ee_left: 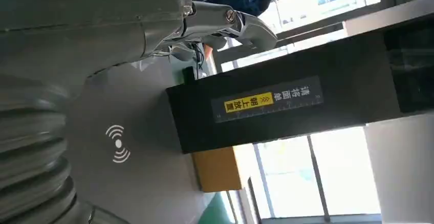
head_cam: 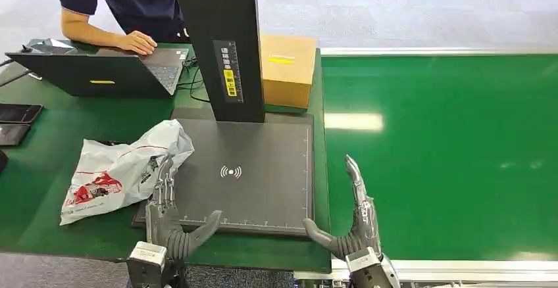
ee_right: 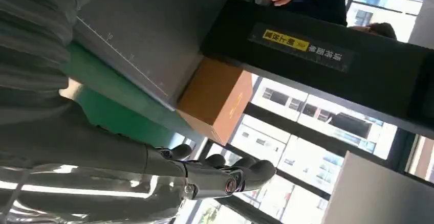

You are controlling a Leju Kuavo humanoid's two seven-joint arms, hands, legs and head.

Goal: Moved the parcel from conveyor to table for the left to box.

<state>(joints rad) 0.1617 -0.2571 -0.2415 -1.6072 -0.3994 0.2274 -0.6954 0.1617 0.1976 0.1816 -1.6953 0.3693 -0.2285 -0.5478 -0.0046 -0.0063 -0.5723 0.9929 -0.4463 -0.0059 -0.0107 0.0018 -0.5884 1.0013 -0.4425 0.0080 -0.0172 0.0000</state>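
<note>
The parcel (head_cam: 122,169), a white plastic mailing bag with red print, lies crumpled on the green table (head_cam: 39,169), its right part over the left edge of the grey scanning mat (head_cam: 263,169). My left hand (head_cam: 168,216) stands open right beside the bag's near right edge, fingers pointing up and thumb spread over the mat; whether it touches the bag I cannot tell. My right hand (head_cam: 352,219) is open and holds nothing, upright at the seam between table and green conveyor (head_cam: 447,150). In the wrist views the left hand (ee_left: 77,45) and right hand (ee_right: 102,157) hold nothing.
A black scanner column (head_cam: 224,45) rises from the mat's far side, with a cardboard box (head_cam: 286,68) just behind it to the right. A person (head_cam: 125,5) types on a laptop (head_cam: 99,71) at the far left. Two phones (head_cam: 16,114) lie at the left edge.
</note>
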